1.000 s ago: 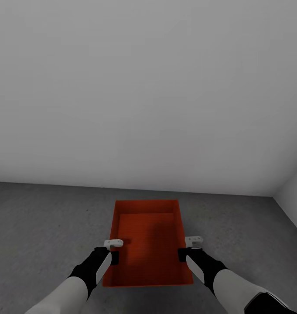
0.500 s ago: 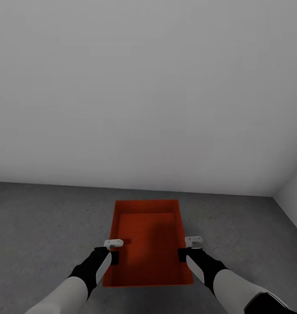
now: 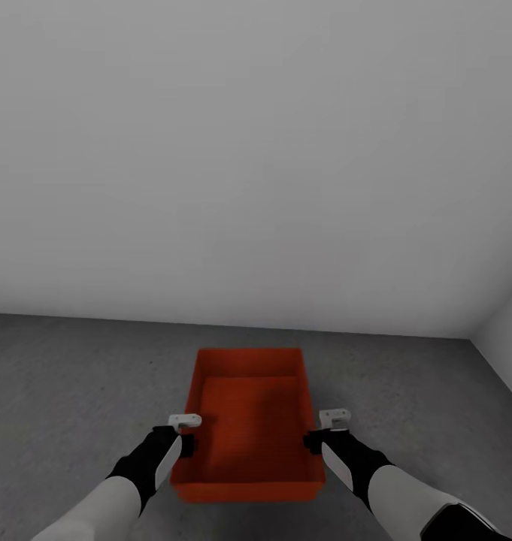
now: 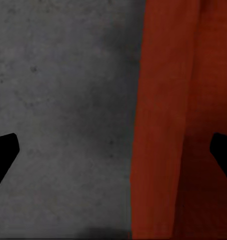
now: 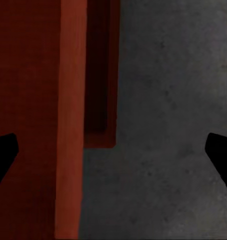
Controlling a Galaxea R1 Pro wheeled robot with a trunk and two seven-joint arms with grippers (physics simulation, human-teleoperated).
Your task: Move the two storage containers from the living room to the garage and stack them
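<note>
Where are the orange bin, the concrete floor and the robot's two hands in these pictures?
orange bin [image 3: 244, 421]: head view, on its inner bottom.
concrete floor [image 3: 75, 391]: head view, bare patch left of the bin.
left gripper [image 3: 185, 421]: head view, on its pale fingers.
right gripper [image 3: 334, 417]: head view, on its pale fingers.

A bare, garage-like room: a dark grey, speckled concrete floor [image 3: 75, 376] met a plain grey-white wall [image 3: 256, 150] along a straight seam, with a second wall [image 3: 507, 330] forming a corner at the right. Nothing hung on the walls. The wrist views showed the same mottled, pitted concrete close up. An orange-red storage bin [image 3: 248, 421] sat on the floor.
</note>
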